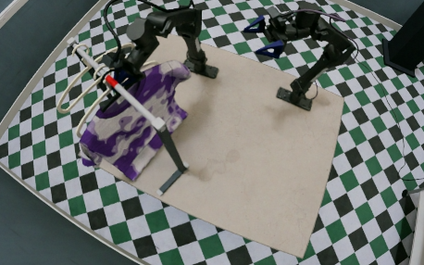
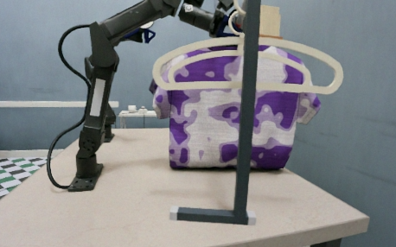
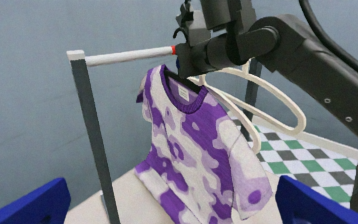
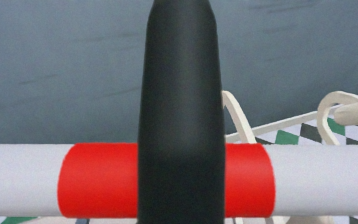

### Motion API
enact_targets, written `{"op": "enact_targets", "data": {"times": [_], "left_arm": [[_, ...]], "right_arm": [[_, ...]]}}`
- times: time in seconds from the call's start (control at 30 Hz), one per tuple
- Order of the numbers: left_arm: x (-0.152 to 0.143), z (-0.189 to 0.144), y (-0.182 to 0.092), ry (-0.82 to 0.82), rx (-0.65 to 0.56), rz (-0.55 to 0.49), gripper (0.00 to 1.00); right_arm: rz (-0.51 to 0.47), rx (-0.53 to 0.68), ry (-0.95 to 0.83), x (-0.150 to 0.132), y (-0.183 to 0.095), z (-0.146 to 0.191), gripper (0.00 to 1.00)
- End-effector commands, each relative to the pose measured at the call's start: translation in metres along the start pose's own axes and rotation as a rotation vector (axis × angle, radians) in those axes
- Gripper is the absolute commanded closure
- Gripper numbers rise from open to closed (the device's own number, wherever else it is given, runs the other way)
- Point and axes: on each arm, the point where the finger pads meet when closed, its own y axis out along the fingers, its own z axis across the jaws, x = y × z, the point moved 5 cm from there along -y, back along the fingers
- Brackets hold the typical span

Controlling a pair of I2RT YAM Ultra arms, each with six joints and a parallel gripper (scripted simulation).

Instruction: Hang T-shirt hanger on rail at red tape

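The right gripper [image 1: 123, 76] [image 2: 229, 28] is shut on the black hanger [image 3: 180, 80] [image 4: 180, 100], close beside the rail [image 1: 136, 103] [image 3: 125, 56] [image 4: 20, 177] at the red tape [image 1: 111, 81] [image 3: 174, 50] [image 4: 97, 180]. In the right wrist view a black upright part of the gripper stands in front of the tape. Whether the hook rests on the rail is hidden. The purple and white T-shirt [image 1: 125, 127] [image 2: 212, 129] [image 3: 195, 135] hangs from the hanger, roughly across the rail. The left gripper [image 1: 252, 41] is open and empty, away from the rack.
Two cream hangers [image 1: 71, 88] [image 2: 186, 85] [image 3: 280, 95] hang on the rail beyond the tape, near the T-shirt's shoulder. The rack's grey post [image 1: 173, 148] [image 2: 244, 129] [image 3: 94, 125] and foot [image 1: 171, 182] [image 2: 207, 215] stand at the table's edge.
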Motion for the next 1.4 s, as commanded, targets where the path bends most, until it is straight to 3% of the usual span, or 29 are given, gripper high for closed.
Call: {"op": "enact_targets", "data": {"times": [0.0,0.23,0.5,0.73,1.13,1.27,1.3,1.33,1.37], "left_arm": [[0.014,-0.002,-0.007,-0.008,0.001,-0.035,0.00],[0.014,-0.002,-0.007,-0.008,0.001,-0.035,0.00],[0.014,-0.002,-0.007,-0.008,0.001,-0.035,0.00],[0.014,-0.002,-0.007,-0.008,0.001,-0.035,0.00],[0.014,-0.002,-0.007,-0.008,0.001,-0.035,0.00],[0.014,-0.002,-0.007,-0.008,0.001,-0.035,0.00],[0.014,-0.002,-0.007,-0.008,0.001,-0.035,0.00],[0.014,-0.002,-0.007,-0.008,0.001,-0.035,0.00],[0.014,-0.002,-0.007,-0.008,0.001,-0.035,0.00]], "right_arm": [[-0.065,0.003,0.017,0.019,-0.010,-0.003,1.00],[-0.065,0.003,0.017,0.019,-0.010,-0.003,1.00],[-0.148,0.019,0.037,0.026,-0.020,-0.002,1.00],[-0.061,0.014,0.006,-0.013,-0.008,0.000,1.00],[-0.062,0.015,0.009,-0.013,-0.008,0.000,1.00],[-0.058,0.007,0.016,-0.015,-0.014,-0.001,0.55],[-0.057,0.007,0.020,-0.016,-0.020,-0.001,0.47],[-0.050,0.006,0.020,-0.018,-0.029,-0.001,0.47],[-0.043,0.005,0.018,-0.020,-0.032,-0.002,0.36]]}}
